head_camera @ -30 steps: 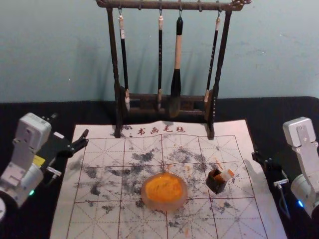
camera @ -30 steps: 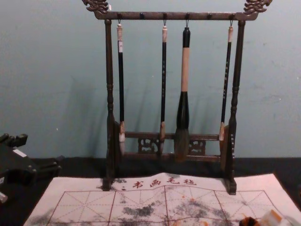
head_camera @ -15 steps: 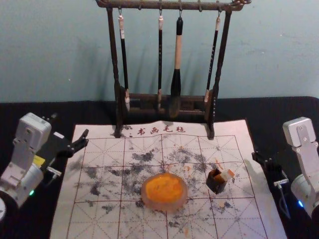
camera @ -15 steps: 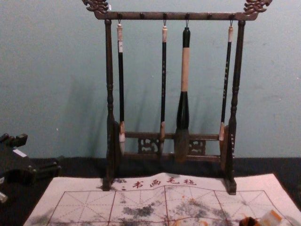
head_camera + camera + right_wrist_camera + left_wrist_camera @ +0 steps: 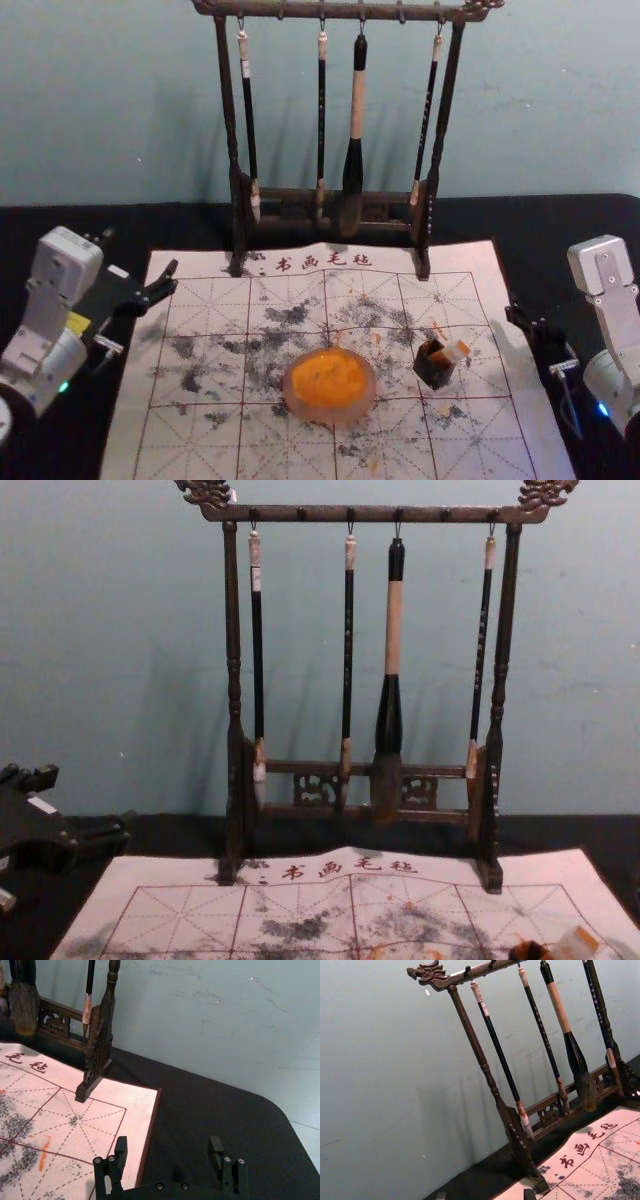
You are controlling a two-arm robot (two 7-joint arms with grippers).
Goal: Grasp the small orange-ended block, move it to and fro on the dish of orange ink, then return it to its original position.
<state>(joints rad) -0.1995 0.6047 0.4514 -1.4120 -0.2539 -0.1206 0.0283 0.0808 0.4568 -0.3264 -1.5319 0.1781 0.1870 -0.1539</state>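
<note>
The orange-ended block (image 5: 454,352), tilted in its dark holder (image 5: 434,371), is sited left of the nearer, wide-spread, empty right end effector (image 5: 167,1145); the left end effector (image 5: 173,278) is parked left.

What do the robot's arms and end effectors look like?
Left arm: silver-grey rounded housing, yellow label, green light. Right arm: similar housing, blue light, thin looping cable. Left end effector: black, white sticker. Right end effector: black, two-fingered, silvery screws.
</note>
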